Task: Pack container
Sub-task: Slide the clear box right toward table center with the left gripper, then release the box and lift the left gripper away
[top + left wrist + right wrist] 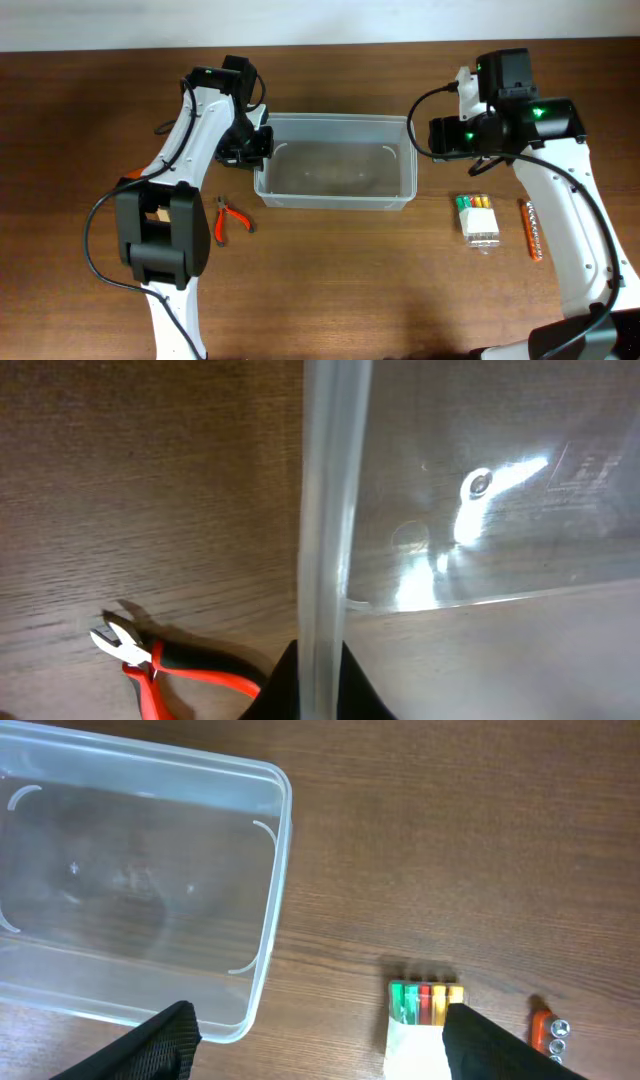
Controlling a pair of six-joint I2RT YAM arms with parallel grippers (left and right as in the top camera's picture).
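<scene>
Overhead: clear, rimmed, round-cornered container [335, 170] is sitting centre-frame; left gripper [258, 146] is clamping its left wall, right gripper [436, 137] is hovering just beside its right end. Left wrist: container rim is passing between the fingers [285, 695] (mostly cropped). Right wrist: fingers [160, 1040] are standing wide apart, gripping nothing; container's far end is running out of frame.

container [335, 175] centre | pliers [228, 218] left of it | marker pack [478, 218] right of it
</scene>
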